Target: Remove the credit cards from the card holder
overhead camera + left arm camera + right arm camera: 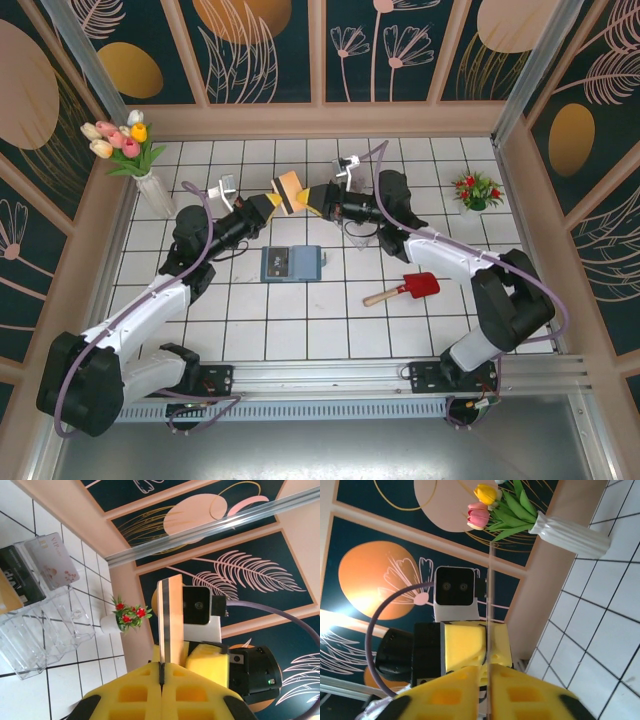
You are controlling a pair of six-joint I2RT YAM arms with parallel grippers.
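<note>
The left gripper [274,202] and right gripper [304,196] meet over the far tiles, both clamped on one tan card [289,186], which looks like a handover. The card holder [291,264] lies flat on the tiles nearer the arms. A dark card [17,575] and a pale card [52,562] rest in the clear box [45,630].

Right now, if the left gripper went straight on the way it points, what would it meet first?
Probably the right gripper, whose fingers face the left gripper across the tan card both grip.
</note>
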